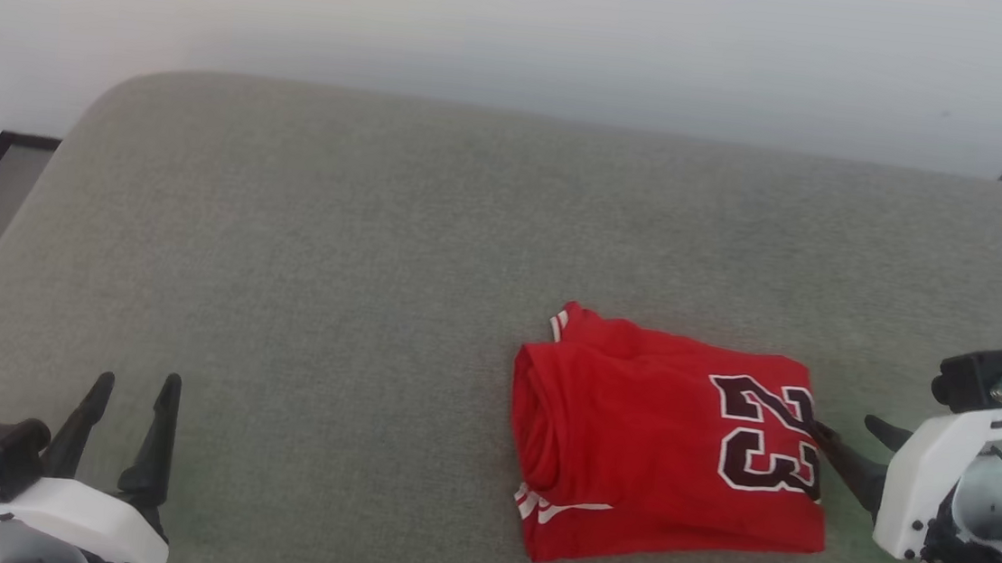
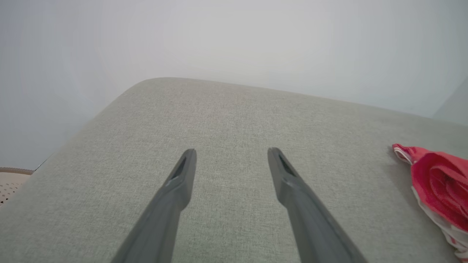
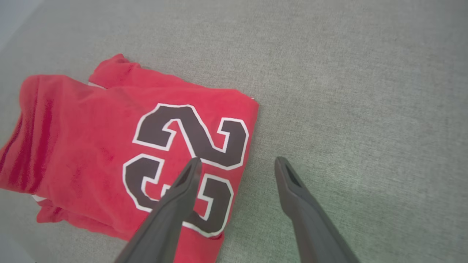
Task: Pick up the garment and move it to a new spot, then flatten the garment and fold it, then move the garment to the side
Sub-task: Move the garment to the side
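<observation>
A pale wall point(image 1: 523, 29) is seen behind a wide grey fabric-covered padded surface point(image 1: 331, 258) with a rounded far-left corner. The garment point(image 1: 632, 438) is laid folded into a compact red rectangle on the right half of this surface, towards the near edge, with its folded layers stacked at its left end. In the left wrist view, the garment's point(image 2: 438, 182) bunched end is seen at the right border, well apart from that arm's fingers.

The left gripper point(image 1: 139, 380) is held at the lower left, far from the garment. Its fingers are spread over bare fabric and nothing is held between them point(image 2: 231, 151). The right gripper point(image 1: 842, 427) is placed at the garment's right edge, also with its fingers spread point(image 3: 237, 160). One finger is seen over the garment's point(image 3: 91, 120) printed end and the other over bare surface just beside it. Whether cloth is touched cannot be told, and nothing is pinched.

A black, white-outlined number 23 point(image 1: 769, 432) is printed on the top layer near the right edge. Red-white striped trim point(image 1: 536, 507) is shown at the garment's near-left corner.
</observation>
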Tool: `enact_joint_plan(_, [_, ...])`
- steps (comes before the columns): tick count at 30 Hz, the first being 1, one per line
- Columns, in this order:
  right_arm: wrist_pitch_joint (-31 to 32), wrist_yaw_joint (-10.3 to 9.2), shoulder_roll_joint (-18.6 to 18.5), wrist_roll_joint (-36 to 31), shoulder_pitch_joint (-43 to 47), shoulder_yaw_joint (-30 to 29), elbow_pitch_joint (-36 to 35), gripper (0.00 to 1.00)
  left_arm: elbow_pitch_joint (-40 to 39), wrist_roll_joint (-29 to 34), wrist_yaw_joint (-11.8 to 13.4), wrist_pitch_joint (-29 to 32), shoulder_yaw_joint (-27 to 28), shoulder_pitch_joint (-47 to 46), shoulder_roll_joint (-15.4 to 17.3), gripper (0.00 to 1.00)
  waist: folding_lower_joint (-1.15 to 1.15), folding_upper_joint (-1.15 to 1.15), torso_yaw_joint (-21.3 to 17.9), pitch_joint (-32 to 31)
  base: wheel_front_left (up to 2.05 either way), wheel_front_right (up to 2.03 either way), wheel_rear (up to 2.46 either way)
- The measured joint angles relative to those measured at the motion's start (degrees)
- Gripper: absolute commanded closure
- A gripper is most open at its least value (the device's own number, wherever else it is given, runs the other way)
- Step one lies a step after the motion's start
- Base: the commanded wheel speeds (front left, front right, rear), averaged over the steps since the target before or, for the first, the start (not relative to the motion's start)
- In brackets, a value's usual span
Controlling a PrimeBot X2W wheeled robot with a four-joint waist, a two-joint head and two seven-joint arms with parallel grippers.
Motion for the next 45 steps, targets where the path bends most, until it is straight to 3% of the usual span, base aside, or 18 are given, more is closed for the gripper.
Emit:
enact_joint_plan(9, [13.4,-0.01,-1.4,-0.1,-1.6,-0.6,-1.6,0.00,0.8,0.2,-0.3,-0.2,-1.1,-1.9,-1.5,0.00,0.00,0.00,2.7,3.8,0.00,0.00,0.00])
enact_joint_plan(18, [24.6,-0.01,0.0,-1.4,-2.3,-3.5,-2.7,0.00,2.3,0.7,-0.9,-0.3,-2.1,-4.6,-3.1,0.00,0.00,0.00,4.6,7.5,0.00,0.00,0.00])
enact_joint_plan(19, [25.4,-0.01,0.1,-1.6,-2.4,-3.6,-3.0,0.28,2.5,0.7,-1.0,-0.3,-2.1,-4.9,-3.2,0.00,0.00,0.00,4.7,7.7,0.00,0.00,0.00])
enact_joint_plan(20, [25.9,-0.02,0.3,-1.7,-2.4,-3.8,-3.2,1.00,2.6,0.7,-1.2,-0.3,-2.1,-5.1,-3.3,0.00,0.00,0.00,4.9,7.9,0.00,0.00,0.00])
enact_joint_plan(31, [26.1,0.05,2.4,-4.0,-2.6,-7.5,-6.2,1.00,3.1,1.1,-1.8,-0.4,-1.5,-6.6,-3.7,0.00,0.00,0.00,3.5,9.0,0.00,0.00,0.00])
enact_joint_plan(45, [22.1,0.01,-2.7,-8.9,-10.7,-12.0,-3.6,1.00,1.6,3.3,-2.1,-0.4,-5.0,-12.7,-3.7,0.00,0.00,0.00,-2.8,11.0,0.00,0.00,0.00])
